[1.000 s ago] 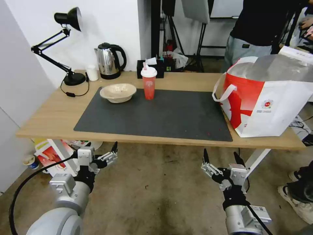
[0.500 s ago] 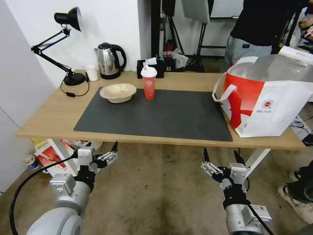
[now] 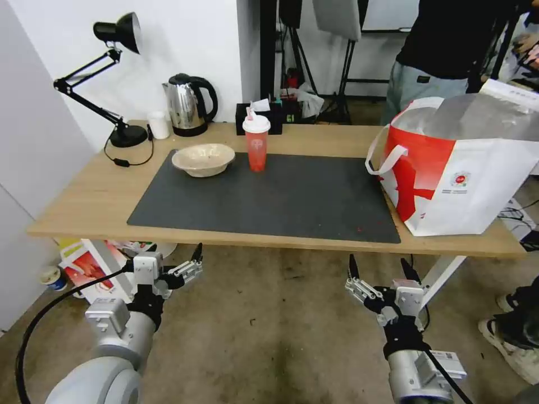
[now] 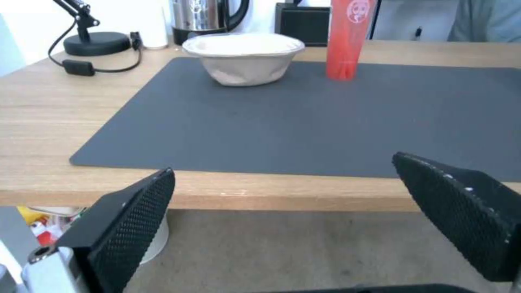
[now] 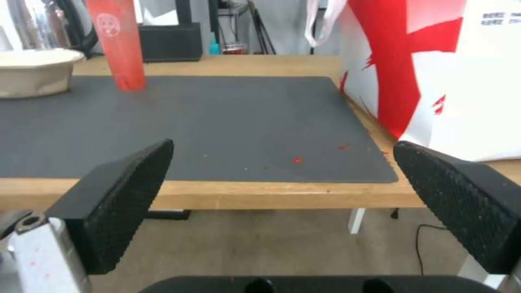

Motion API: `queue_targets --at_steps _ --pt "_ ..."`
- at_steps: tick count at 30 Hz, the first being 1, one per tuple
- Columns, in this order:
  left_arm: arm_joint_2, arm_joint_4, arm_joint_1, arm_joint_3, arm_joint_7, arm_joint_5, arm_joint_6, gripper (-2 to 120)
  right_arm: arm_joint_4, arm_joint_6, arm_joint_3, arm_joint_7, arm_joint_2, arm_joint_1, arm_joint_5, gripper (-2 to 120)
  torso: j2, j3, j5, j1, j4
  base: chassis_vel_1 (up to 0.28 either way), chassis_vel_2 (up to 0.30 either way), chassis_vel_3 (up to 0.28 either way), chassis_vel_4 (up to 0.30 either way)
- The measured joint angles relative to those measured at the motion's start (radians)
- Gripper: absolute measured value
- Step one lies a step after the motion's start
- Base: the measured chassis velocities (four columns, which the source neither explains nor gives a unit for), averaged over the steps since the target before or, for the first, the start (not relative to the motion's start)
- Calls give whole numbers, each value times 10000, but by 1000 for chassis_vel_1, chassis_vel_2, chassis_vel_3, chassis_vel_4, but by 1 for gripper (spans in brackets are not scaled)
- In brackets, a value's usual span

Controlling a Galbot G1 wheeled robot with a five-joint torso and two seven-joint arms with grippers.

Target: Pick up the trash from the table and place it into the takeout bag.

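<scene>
A two-armed wheeled robot faces a light-wood table (image 3: 90, 196) with both arms held low, in front of and slightly above the table's near edge. The left gripper (image 3: 175, 259) hangs in front of the left part of the edge, its black fingers (image 4: 130, 228) spread wide apart and holding nothing. The right gripper (image 3: 379, 270) sits in front of the right part of the edge, its fingers (image 5: 117, 203) likewise spread and empty.

On the dark grey mat (image 3: 269, 196) covering the middle of the table, a shallow beige bowl (image 3: 203, 159) stands upright near the far left corner, with a red lidded drink cup (image 3: 256, 145) just beside it to the right, the two apart. A few red specks lie on the mat's near right corner. The takeout bag (image 3: 460, 168), white with a bold red splash print and loop handles, stands on the right end of the table, touching the mat's right edge.

Along the back of the table are a black desk lamp (image 3: 112, 78), a steel kettle (image 3: 188, 104) and a black tissue box (image 3: 259, 116)
</scene>
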Motion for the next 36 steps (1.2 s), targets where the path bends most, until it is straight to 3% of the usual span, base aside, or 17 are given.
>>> queue_targets --at_steps 9,15,21,28,36 --pt "21 -8 13 -23 14 -13 -4 100 581 -46 177 -1451 -537 -24 92 100 -1 0 1 0 0 0 0 0 0" --pt "20 1 8 -36 21 -18 -14 100 894 242 486 -2951 -1078 842 1313 100 0 0 2 -1 0 0 0 0 0" --pt "3 44 -19 -36 25 -9 -26 100 900 -59 685 -3307 -1371 1416 1875 100 -1 0 1 -1 0 0 0 0 0" --pt "-85 132 -102 -94 50 2 -44 100 786 -88 719 -4711 -1705 3149 3268 100 -1 0 -4 -1 0 0 0 0 0" --pt "-115 180 -100 -123 60 27 -49 100 -690 -869 280 -6304 -1735 6238 5824 100 -2 1 -2 0 1 0 0 0 0"
